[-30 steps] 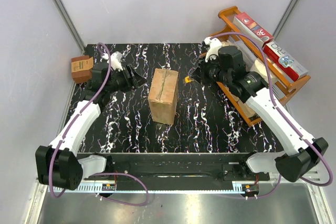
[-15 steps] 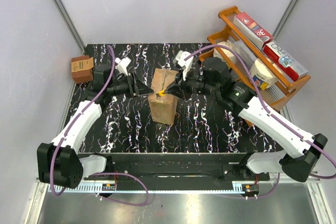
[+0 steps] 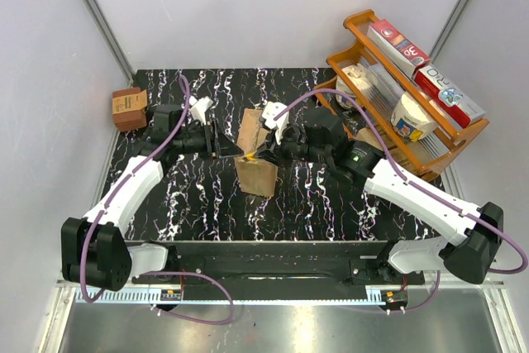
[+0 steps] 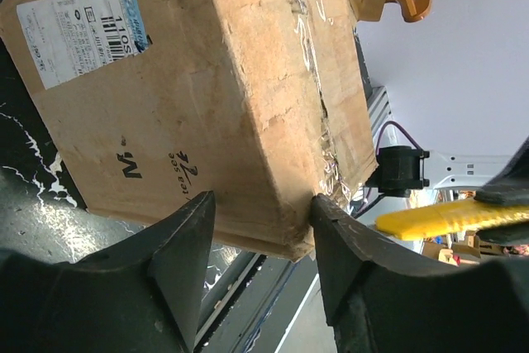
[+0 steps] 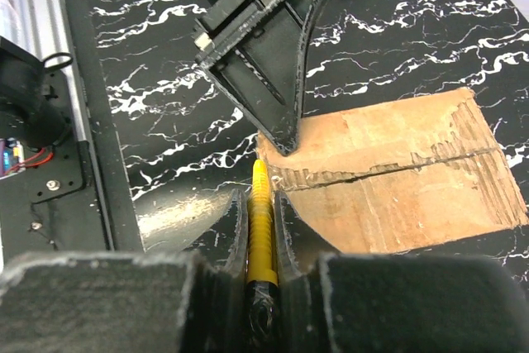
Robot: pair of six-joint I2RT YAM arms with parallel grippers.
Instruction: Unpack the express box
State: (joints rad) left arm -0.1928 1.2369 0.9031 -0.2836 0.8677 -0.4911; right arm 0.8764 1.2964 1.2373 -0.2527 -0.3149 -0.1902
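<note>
The express box (image 3: 256, 178) stands mid-table, a brown carton with a white label (image 4: 78, 26) on its side and a split taped seam (image 5: 397, 167) along its top. My left gripper (image 3: 235, 153) straddles the box's near left top edge (image 4: 260, 204), one finger on the top and one on the side, not yet shut. Over the same end, my right gripper (image 3: 266, 152) is shut on a yellow cutter (image 5: 261, 229). The cutter's tip sits at the near end of the seam. The cutter also shows in the left wrist view (image 4: 438, 217).
An orange rack (image 3: 388, 80) with cartons and packets stands at the back right, behind the right arm. A small darker brown box (image 3: 128, 107) sits at the table's back left corner. A black rail (image 3: 273, 254) runs along the near edge.
The right arm swung left from the rack to the box, carrying the yellow cutter. The left gripper moved right and began closing around the box's edge.
</note>
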